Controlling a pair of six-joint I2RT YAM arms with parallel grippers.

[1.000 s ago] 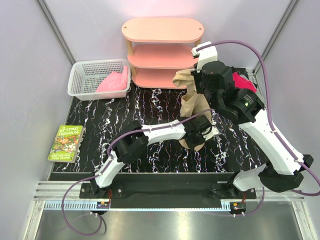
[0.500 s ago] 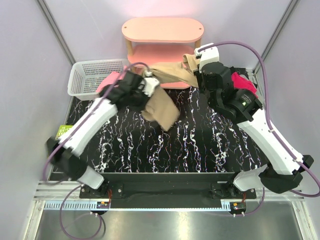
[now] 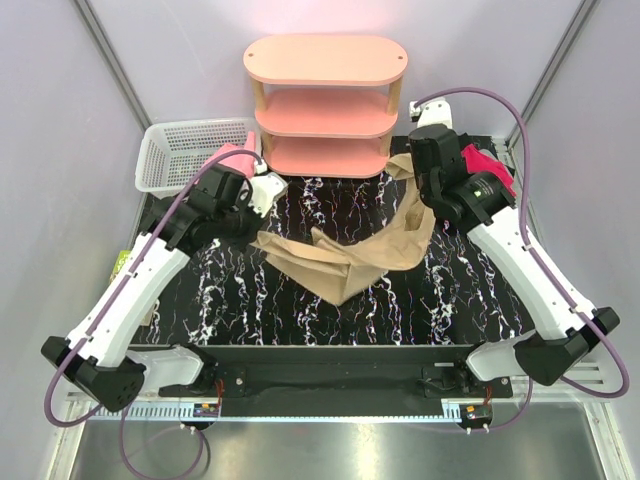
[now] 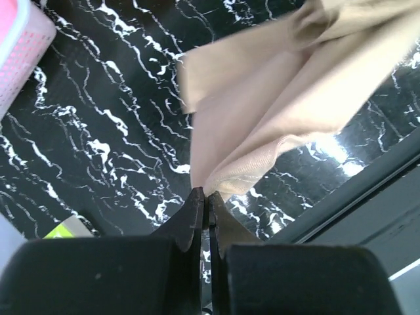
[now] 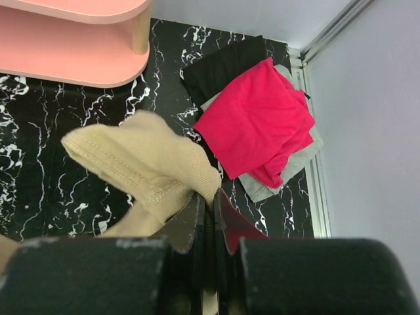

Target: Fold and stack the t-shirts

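Note:
The tan-beige t-shirt (image 3: 345,255) hangs stretched between my two grippers above the black marble table, sagging in the middle. My left gripper (image 3: 262,192) is shut on one end of it; in the left wrist view (image 4: 207,195) the cloth (image 4: 275,111) fans out from the closed jaws. My right gripper (image 3: 412,165) is shut on the other end; in the right wrist view (image 5: 211,200) a stitched hem (image 5: 141,164) bunches at the jaws. The magenta-red t-shirt (image 5: 259,121) lies on a grey one (image 5: 298,164) and a black one (image 5: 220,62) at the back right. The light pink t-shirt (image 3: 226,160) lies in the basket.
A white mesh basket (image 3: 170,160) stands at the back left. A pink three-tier shelf (image 3: 325,105) stands at the back centre. A green book (image 3: 122,262) lies at the left edge, partly hidden by my left arm.
The left gripper has risen, the right one has lowered, and they have spread apart, pulling the tan-beige t-shirt out wide over the table. The left arm has swung up and back towards the basket.

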